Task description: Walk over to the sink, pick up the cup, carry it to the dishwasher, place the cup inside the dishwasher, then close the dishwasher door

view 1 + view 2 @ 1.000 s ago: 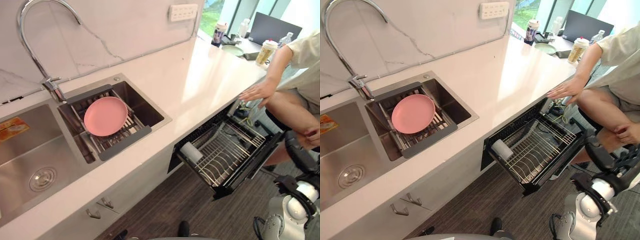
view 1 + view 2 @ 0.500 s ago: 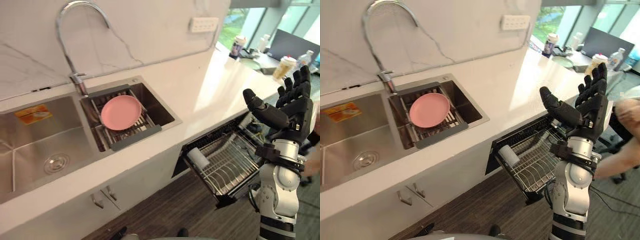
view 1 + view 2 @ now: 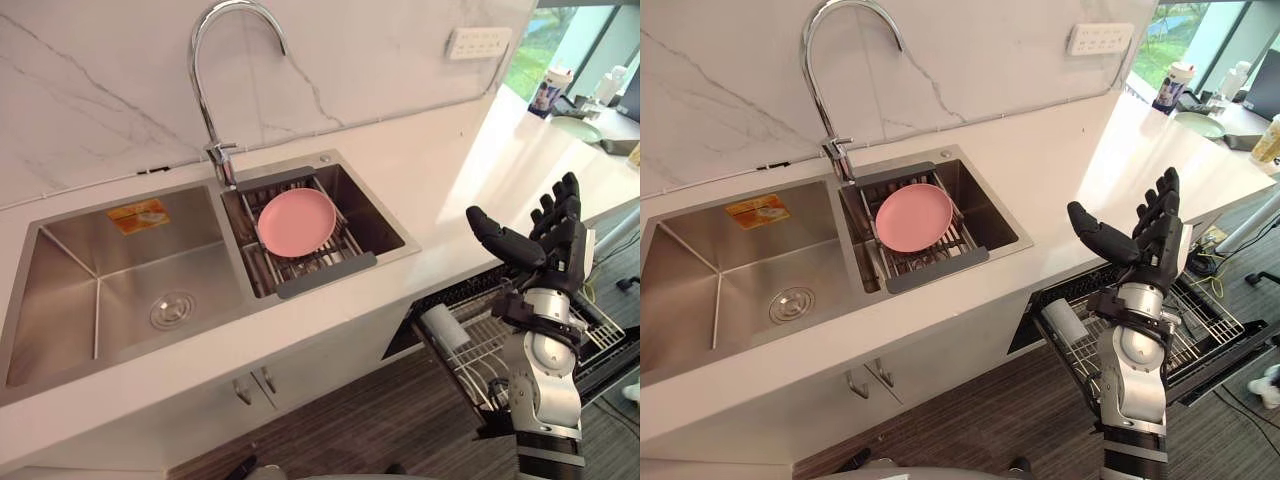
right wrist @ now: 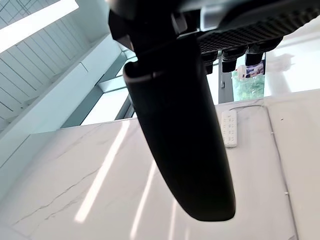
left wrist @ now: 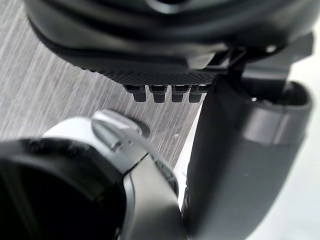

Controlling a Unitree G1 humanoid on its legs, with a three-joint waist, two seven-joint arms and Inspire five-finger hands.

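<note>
A white cup lies on its side at the near left end of the wire rack, which is pulled out of the open dishwasher under the counter. My right hand is raised above that rack, palm away from me, fingers straight and spread, holding nothing. In the right wrist view its thumb stands out straight against the marble wall. My left hand hangs low over the wood floor with relaxed fingers and nothing in it.
A pink plate rests on a drain rack in the right basin of the steel sink, below a tall faucet. A socket strip is on the wall. A cup stands far along the white counter.
The camera has swung left, so the sink now sits mid-picture and the person is out of view. My right hand turned and stays raised and open.
</note>
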